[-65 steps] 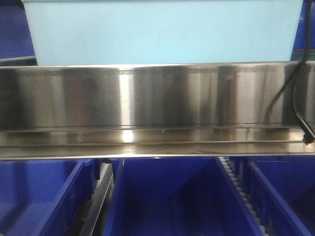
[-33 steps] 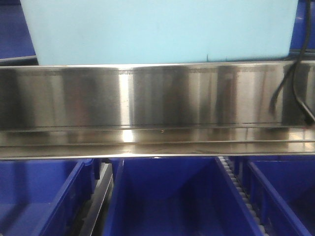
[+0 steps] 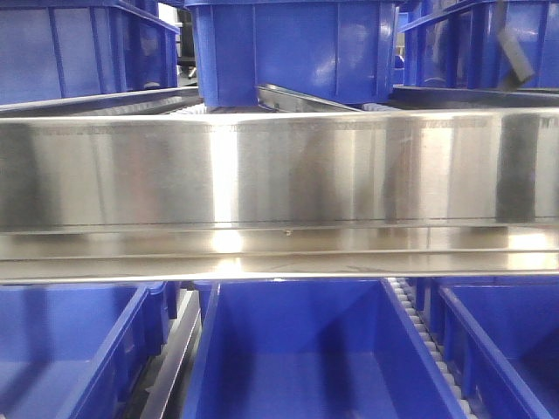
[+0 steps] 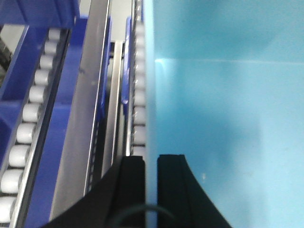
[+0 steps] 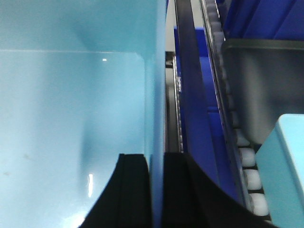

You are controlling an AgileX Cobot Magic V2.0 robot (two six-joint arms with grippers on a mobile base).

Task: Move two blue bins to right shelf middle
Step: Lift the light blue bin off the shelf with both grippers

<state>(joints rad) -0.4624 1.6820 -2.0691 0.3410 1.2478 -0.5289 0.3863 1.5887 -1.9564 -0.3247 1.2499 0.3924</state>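
Observation:
A pale light-blue bin (image 4: pixel 228 118) fills the right of the left wrist view; its left wall stands between the fingers of my left gripper (image 4: pixel 151 160), which is shut on it. In the right wrist view the same bin (image 5: pixel 71 104) fills the left, and my right gripper (image 5: pixel 156 159) is shut on its right wall. The corner of a second pale blue bin (image 5: pixel 285 166) shows at the lower right. In the front view neither bin nor gripper shows. The brushed steel shelf rail (image 3: pixel 279 175) spans that frame.
Dark blue bins stand behind the rail (image 3: pixel 293 52) and below it (image 3: pixel 297 349), (image 3: pixel 70 349), (image 3: pixel 507 340). White roller tracks (image 4: pixel 33 109), (image 5: pixel 237 137) run beside the held bin. A grey bin (image 5: pixel 266 85) sits to the right.
The pale bin that filled the top of the front view has left that frame, uncovering the dark blue bins behind. The black cable at the right is mostly gone too.

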